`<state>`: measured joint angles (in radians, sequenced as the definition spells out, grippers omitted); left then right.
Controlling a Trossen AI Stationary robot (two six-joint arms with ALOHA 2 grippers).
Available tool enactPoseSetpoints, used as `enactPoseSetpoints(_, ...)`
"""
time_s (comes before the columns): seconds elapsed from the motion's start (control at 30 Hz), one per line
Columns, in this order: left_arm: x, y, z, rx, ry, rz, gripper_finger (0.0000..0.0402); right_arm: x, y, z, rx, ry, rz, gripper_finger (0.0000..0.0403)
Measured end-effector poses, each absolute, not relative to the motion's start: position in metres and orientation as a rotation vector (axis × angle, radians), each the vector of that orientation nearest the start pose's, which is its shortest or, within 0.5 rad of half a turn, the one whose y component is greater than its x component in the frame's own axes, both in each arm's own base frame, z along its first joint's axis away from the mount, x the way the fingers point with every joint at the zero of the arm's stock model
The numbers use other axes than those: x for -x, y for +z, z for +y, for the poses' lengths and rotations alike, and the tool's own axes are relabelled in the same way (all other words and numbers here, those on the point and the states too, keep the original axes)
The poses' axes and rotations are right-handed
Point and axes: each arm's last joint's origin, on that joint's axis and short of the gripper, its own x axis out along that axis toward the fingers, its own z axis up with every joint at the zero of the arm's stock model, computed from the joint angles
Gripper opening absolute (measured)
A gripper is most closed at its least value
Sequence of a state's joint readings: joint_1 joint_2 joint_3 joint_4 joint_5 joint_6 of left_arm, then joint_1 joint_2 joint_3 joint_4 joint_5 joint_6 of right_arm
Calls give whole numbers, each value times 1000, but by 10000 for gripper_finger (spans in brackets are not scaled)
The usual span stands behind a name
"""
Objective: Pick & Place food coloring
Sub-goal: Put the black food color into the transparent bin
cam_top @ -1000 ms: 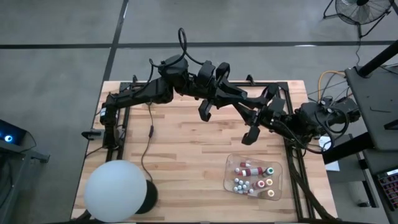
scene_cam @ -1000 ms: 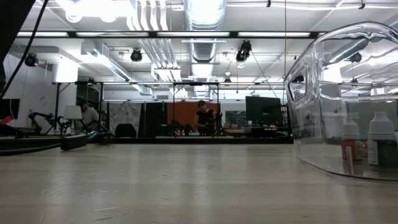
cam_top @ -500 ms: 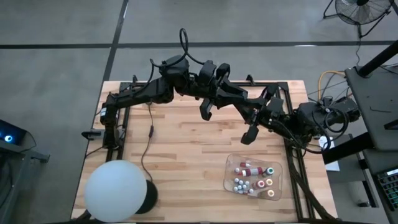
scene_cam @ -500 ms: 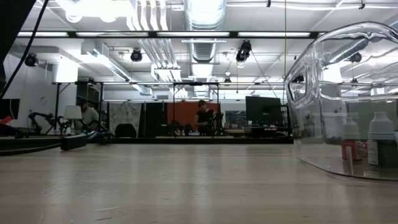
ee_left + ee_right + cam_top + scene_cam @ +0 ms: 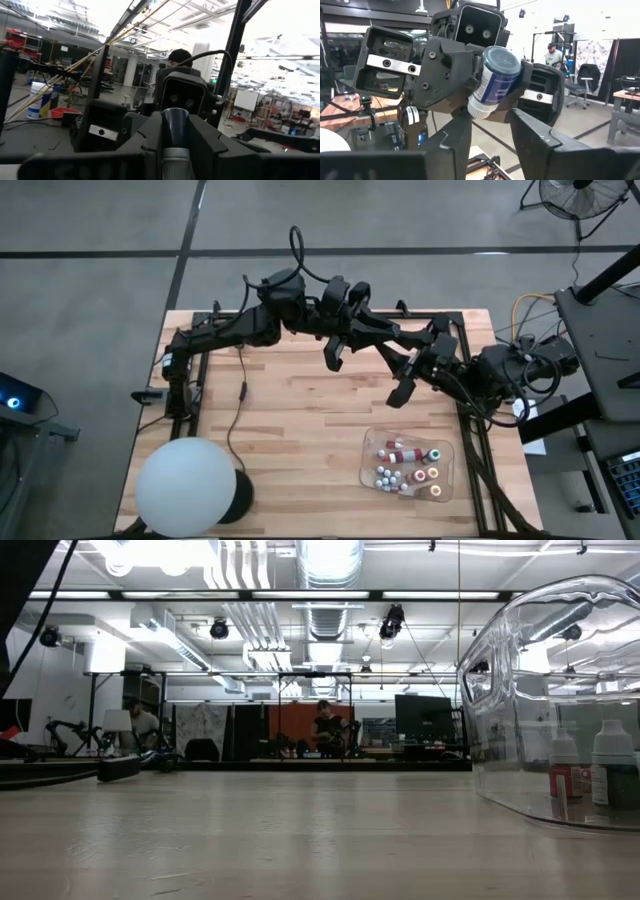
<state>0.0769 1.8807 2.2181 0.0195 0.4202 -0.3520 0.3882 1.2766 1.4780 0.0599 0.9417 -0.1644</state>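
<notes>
We are mid-handover above the wooden table (image 5: 300, 420): our left hand (image 5: 470, 75) clamps a small white, blue-labelled, white-capped bottle (image 5: 492, 80); our right hand (image 5: 487, 135) has its fingers parted beneath.

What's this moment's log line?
left gripper: shut on white blue-labelled bottle | right gripper: open, facing bottle | clear plastic tray: holds small bottles

Pale planked wood table (image 5: 290, 420) (matt grain), glossy clear plastic tray (image 5: 372, 442), matt white round lamp.
</notes>
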Motion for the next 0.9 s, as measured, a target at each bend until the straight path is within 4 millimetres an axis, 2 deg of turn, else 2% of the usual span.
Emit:
enactPoseSetpoints(0.17, -400, 527, 19, 278, -403, -304, 43, -241, 488, 74, -18, -558, -173, 134)
enactPoseSetpoints(0.67, -401, 525, 18, 158, -391, -322, 44, -230, 493, 79, -75, -518, -193, 110)
enactPoseSetpoints(0.9, -400, 525, 18, 145, -401, -321, 44, -221, 498, 78, -99, -514, -214, 115)
